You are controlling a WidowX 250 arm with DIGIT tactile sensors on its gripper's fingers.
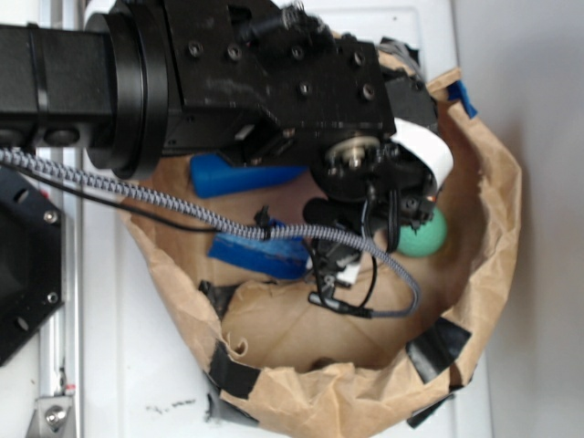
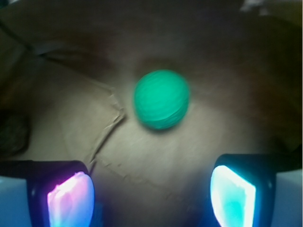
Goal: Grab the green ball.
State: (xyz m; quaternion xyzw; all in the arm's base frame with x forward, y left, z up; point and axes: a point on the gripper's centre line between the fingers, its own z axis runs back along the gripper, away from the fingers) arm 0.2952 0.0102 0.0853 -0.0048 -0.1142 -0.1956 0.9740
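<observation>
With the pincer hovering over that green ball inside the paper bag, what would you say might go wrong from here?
1. The small round mint-green ball rests on creased brown paper; a nudge from one finger could roll it away.
2. The open pincer sits short of the ball, so closing now would likely miss.
3. The braided cable might snag the paper bag rim.

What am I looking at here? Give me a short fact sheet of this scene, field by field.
container: brown paper bag, rim patched with black tape
target: green ball, lying on the bag's floor
gripper: open, fingers apart, ball ahead between them, not touching
fingers: lit pads, one pink, one cyan
other contents: blue pieces beside the arm, partly hidden
arm: black, reaching down into the bag
ball grabbed: not yet
</observation>
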